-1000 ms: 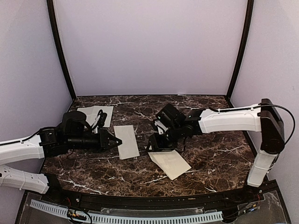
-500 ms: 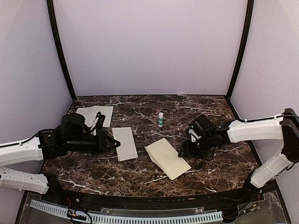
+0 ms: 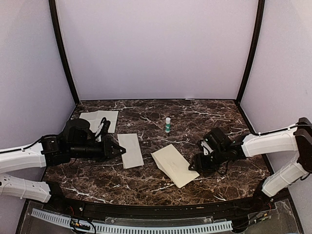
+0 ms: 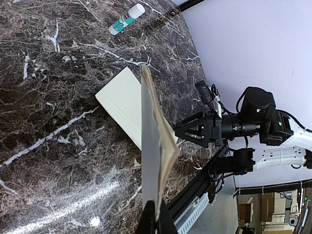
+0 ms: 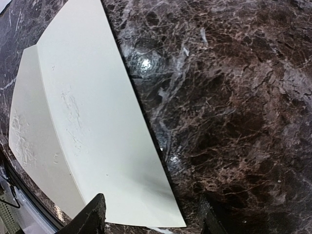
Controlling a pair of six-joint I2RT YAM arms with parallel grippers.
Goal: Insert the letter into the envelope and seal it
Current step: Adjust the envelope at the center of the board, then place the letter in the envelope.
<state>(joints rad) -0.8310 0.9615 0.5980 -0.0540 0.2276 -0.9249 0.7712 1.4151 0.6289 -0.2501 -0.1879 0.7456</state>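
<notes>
You are pinching the letter [image 3: 130, 150] in the tightly closed left gripper [image 3: 120, 150], toward the tabletop's [image 3: 219, 122] left edge. It is likely flopping, so it could be buckling at insertion. Your right gripper [image 3: 194, 164] is hovering part-open and empty, and is risking nudging the envelope [image 3: 174, 165] toward the front edge.

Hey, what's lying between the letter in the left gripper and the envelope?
Nothing: only a bare strip of marble table separates the letter from the envelope. The top external view shows it; the glue stick sits farther back.
</notes>
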